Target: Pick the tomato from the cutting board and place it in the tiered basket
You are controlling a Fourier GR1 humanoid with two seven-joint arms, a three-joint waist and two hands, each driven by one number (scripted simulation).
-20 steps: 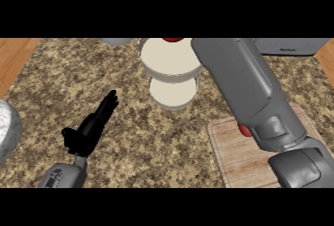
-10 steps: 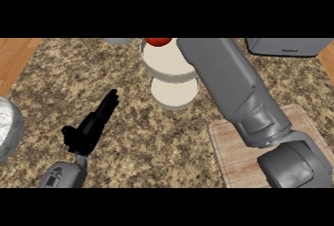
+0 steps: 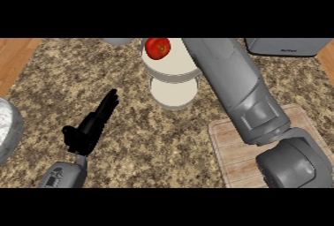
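Note:
The red tomato (image 3: 158, 47) lies in the upper tier of the cream tiered basket (image 3: 171, 73), at the top centre of the head view. A lower tier (image 3: 173, 93) of the basket shows just below it. My right forearm (image 3: 238, 95) runs from the lower right up past the basket's right side, and its hand is cut off beyond the top of the picture. The wooden cutting board (image 3: 229, 148) sits at the lower right, partly under that arm, with nothing on its visible part. My left hand (image 3: 90, 127) rests open on the speckled counter at the lower left, fingers straight.
A grey appliance (image 3: 287, 46) stands at the top right, and a grey object (image 3: 118, 42) sits at the top left of the basket. A pale rounded dish (image 3: 6, 128) is cut off at the left edge. Wooden floor (image 3: 16, 53) shows past the counter.
The right arm has shifted slightly to the left. The tomato, barely visible before, now shows whole in the upper tier. The left hand has not moved.

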